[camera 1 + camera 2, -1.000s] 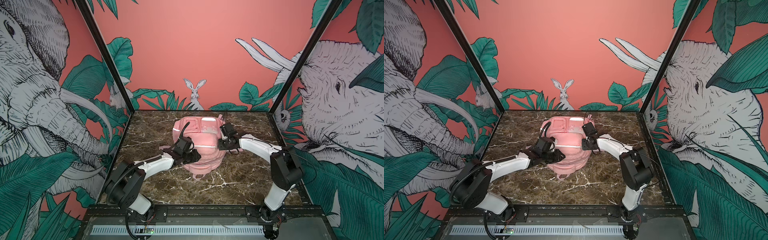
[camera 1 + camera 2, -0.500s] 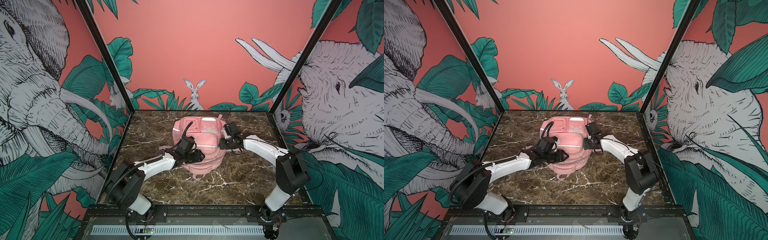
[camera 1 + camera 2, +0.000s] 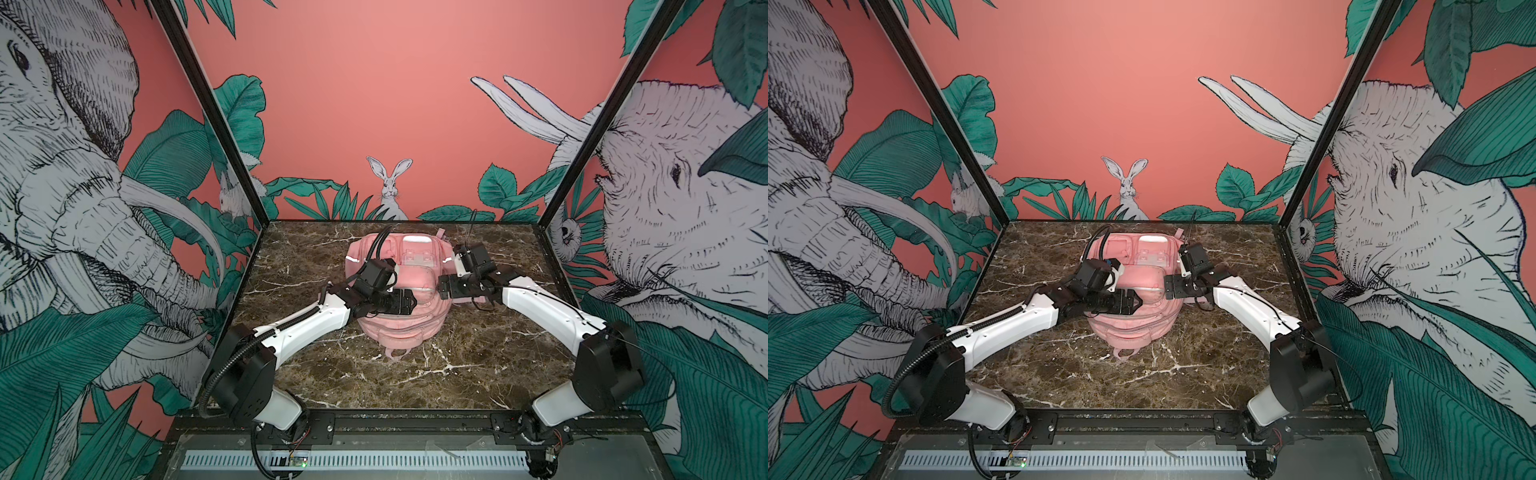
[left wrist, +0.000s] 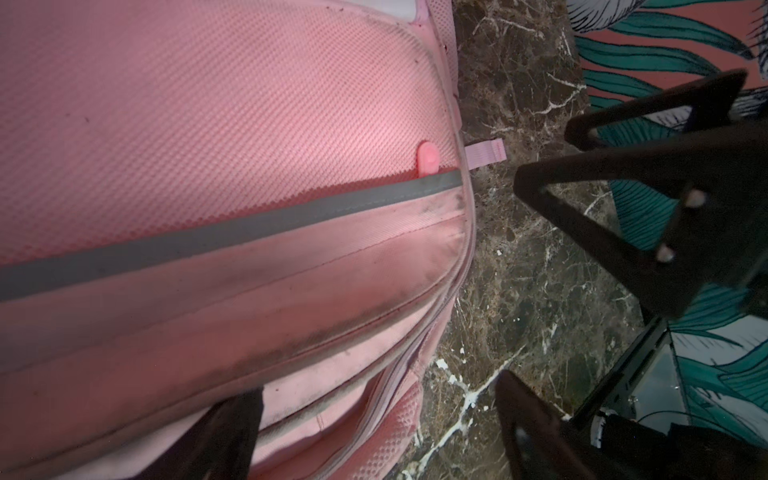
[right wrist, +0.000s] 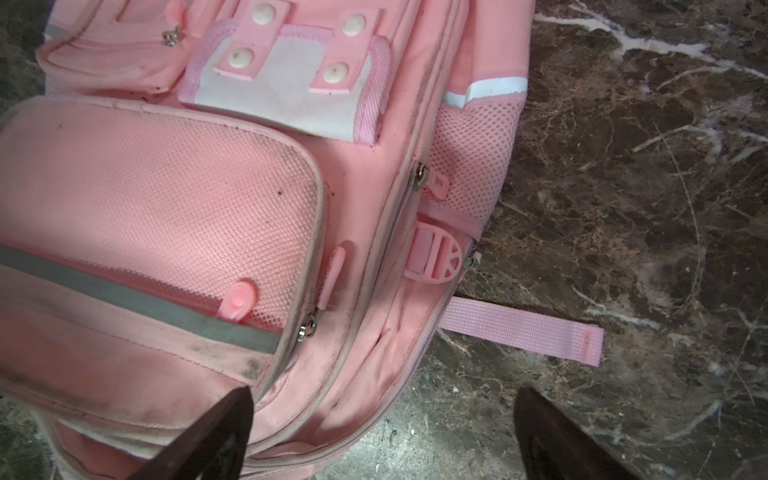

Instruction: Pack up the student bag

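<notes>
The student bag (image 3: 399,332) is a pink backpack lying flat, front pockets up, in the middle of the marble table in both top views (image 3: 1133,328). My left gripper (image 3: 409,301) hovers open over its near left part. In the left wrist view the gripper (image 4: 382,415) straddles the bag's (image 4: 208,124) zipped side edge and holds nothing. My right gripper (image 3: 442,286) stands open at the bag's right edge. In the right wrist view one side of the gripper (image 5: 382,428) is over the bag (image 5: 166,187) and the other over bare marble.
A loose pink strap end (image 5: 519,328) lies on the marble beside the bag's buckle (image 5: 434,257). A grey reflective strip (image 4: 228,232) crosses the front pocket. Painted walls close the table (image 3: 478,365) on three sides. Bare marble lies in front of the bag.
Both grippers have opened wide from a much narrower gap. The left gripper has shifted slightly right over the bag, and the right arm's elbow has swung outward.
</notes>
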